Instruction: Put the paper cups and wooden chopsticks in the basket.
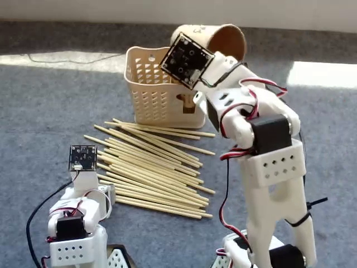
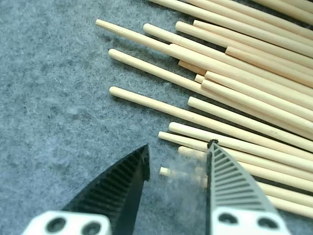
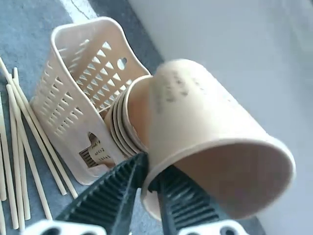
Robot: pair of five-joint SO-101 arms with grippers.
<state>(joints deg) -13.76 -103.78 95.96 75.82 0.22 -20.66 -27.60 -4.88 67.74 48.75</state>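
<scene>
My right gripper is shut on the rim of a tan paper cup, held tilted on its side above the cream basket. That cup hangs over the basket at its right side in the high view. Several stacked cups lie inside the basket. A pile of wooden chopsticks is spread on the grey carpet in front of the basket. My left gripper stands open just over the carpet at the near left end of the chopsticks, with one stick's tip between its fingers.
Grey carpet covers the floor, with a pale wall strip at the back and a thin cable lying far left. The right arm's white body rises beside the chopstick pile.
</scene>
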